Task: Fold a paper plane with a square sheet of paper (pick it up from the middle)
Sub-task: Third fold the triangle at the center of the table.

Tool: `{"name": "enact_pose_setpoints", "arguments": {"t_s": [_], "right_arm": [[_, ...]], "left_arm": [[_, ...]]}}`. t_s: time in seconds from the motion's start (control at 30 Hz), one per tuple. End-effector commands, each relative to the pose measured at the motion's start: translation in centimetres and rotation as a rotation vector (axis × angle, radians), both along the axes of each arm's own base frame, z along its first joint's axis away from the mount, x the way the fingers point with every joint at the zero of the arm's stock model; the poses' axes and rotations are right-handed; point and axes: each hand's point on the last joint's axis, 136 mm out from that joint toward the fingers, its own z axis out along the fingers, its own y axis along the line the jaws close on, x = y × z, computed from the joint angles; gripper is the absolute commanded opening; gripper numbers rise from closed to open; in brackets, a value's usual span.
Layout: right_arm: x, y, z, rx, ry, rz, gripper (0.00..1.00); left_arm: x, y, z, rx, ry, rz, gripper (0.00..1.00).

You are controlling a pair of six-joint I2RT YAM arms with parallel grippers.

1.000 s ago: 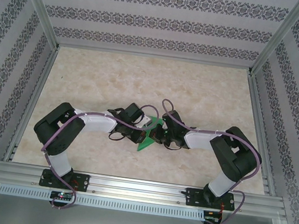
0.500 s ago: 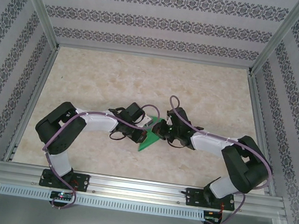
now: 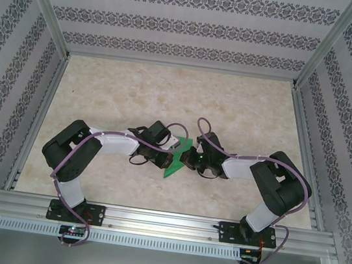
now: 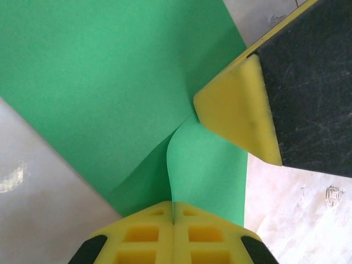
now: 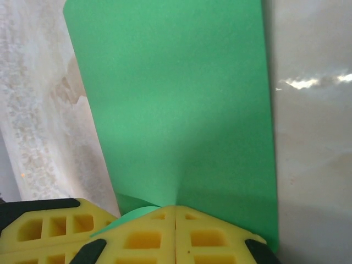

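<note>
The square sheet of paper [image 3: 174, 165] is bright green and folded into a pointed wedge. It lies between my two grippers on the middle of the table. My left gripper [image 3: 170, 157] is shut on its left side; in the left wrist view the sheet [image 4: 110, 82] runs into the closed yellow jaws [image 4: 174, 213] along a raised crease. My right gripper [image 3: 189, 160] is shut on the opposite side, and its fingertips press on top of the sheet [image 5: 181, 99]. A right fingertip [image 4: 236, 110] presses against the paper in the left wrist view.
The marble-patterned table [image 3: 167, 98] is walled by patterned panels on three sides, with aluminium posts at the corners. An aluminium rail [image 3: 163, 222] carrying both arm bases runs along the near edge. The left gripper's yellow finger [image 5: 44, 231] sits close beside the right jaws.
The right arm's elbow swung outward to the right, then came back in. The paper's upper flap dropped and now stands up again. The left arm has stayed put.
</note>
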Motion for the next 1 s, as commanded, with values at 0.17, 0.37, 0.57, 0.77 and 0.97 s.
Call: {"name": "enact_pose_setpoints", "arguments": {"t_s": [0.17, 0.37, 0.57, 0.77, 0.97], "right_arm": [[1.1, -1.4, 2.7, -0.01, -0.045, -0.051, 0.07], [1.1, -2.1, 1.0, -0.038, -0.016, -0.054, 0.07], [0.1, -3.4, -2.5, -0.101, 0.053, -0.09, 0.06], [0.7, -2.8, 0.6, -0.075, -0.01, -0.067, 0.06], [0.8, -1.8, 4.6, 0.0, -0.094, -0.088, 0.06]], "left_arm": [[-0.5, 1.2, -1.5, 0.059, 0.038, -0.003, 0.01], [-0.5, 1.2, -1.6, 0.06, 0.036, -0.002, 0.01], [-0.4, 1.2, -1.6, 0.06, 0.038, -0.002, 0.01], [-0.5, 1.3, -1.7, 0.064, 0.044, 0.001, 0.01], [-0.5, 1.2, -1.7, 0.06, 0.05, 0.015, 0.01]]}}
